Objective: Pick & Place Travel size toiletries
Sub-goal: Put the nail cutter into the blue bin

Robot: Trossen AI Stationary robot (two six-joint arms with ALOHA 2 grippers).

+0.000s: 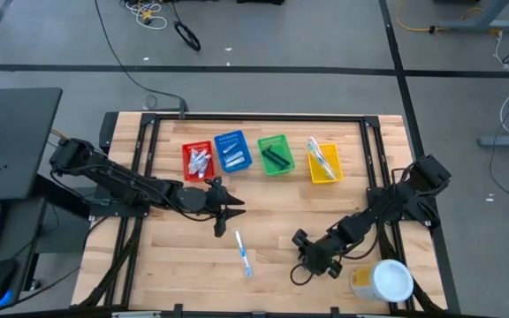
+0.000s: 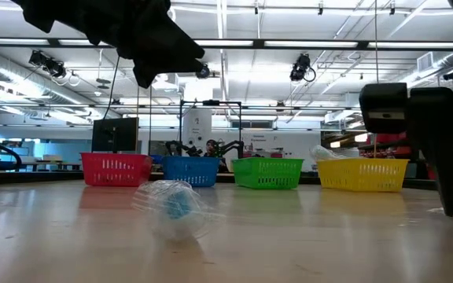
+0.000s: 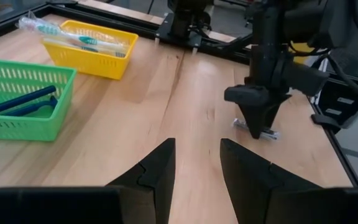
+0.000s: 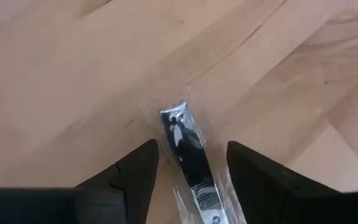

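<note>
Between open right gripper (image 4: pixel 188 171) fingers: wrapped nail clipper (image 4: pixel 190 158).

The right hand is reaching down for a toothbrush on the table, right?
Not quite. The right hand is reaching down over wrapped nail clippers, as the right wrist view shows. The wrapped toothbrush lies elsewhere on the table.

Everything was evenly bright from ceiling strip lights (image 2: pixel 234 43), shadows stayed soft, but the low view's nearby wrapped toothbrush (image 2: pixel 171 206) looked blurry.
</note>
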